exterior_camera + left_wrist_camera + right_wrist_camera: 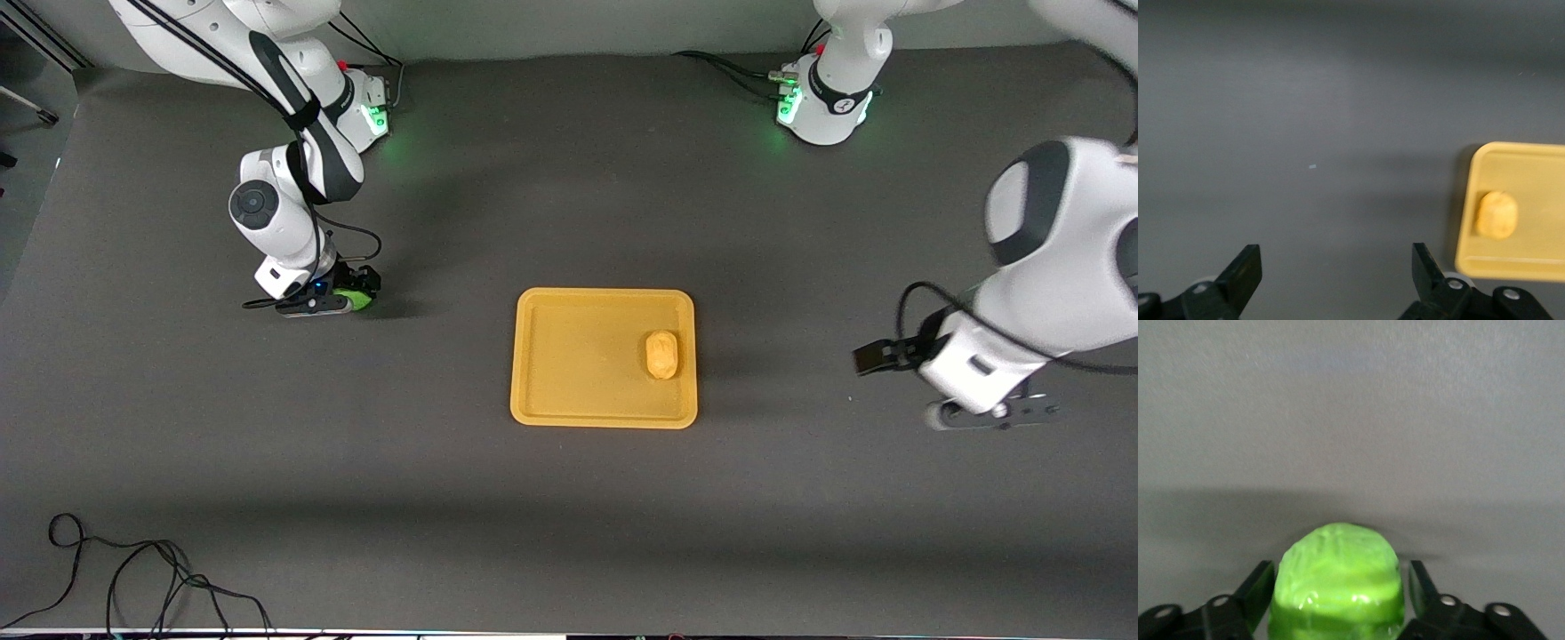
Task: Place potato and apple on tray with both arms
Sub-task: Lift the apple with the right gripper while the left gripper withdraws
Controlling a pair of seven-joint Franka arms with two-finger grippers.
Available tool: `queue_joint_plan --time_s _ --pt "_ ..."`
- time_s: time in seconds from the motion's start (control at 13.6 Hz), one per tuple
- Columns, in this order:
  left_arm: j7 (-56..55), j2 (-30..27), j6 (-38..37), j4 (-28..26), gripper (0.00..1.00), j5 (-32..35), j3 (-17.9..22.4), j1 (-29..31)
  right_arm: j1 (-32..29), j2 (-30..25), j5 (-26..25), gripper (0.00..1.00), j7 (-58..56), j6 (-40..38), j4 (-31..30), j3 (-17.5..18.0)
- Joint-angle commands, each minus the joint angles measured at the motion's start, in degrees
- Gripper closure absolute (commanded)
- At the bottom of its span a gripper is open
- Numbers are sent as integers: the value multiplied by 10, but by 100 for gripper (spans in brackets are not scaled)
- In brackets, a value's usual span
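Observation:
The potato [661, 354] lies on the orange-yellow tray [578, 413], at the tray's end toward the left arm. Both show in the left wrist view, the potato [1496, 215] on the tray [1531, 167]. The green apple [356, 300] sits on the table toward the right arm's end. My right gripper [347, 295] is down at the table with its fingers open on either side of the apple [1338, 553]; the right gripper [1338, 580] stands just clear of it. My left gripper [996, 416] is open and empty over bare table beside the tray; the left gripper [1337, 260] shows nothing between its fingers.
The dark grey mat [569, 516] covers the whole table. A loose black cable [133, 569] lies at the table's front edge toward the right arm's end. The arm bases [822, 107] stand along the table's edge farthest from the front camera.

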Motion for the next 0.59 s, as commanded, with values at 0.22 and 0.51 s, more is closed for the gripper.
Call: queue_joint_plan --time_s 0.22,0.51 --pt "81 -53 -40 -31 0 9 1 68 3 -117 -4 47 3 -234 97 -11" --pt "80 -67 -66 -33 0 4 0 84 4 -139 -4 47 3 -491 311 -11"
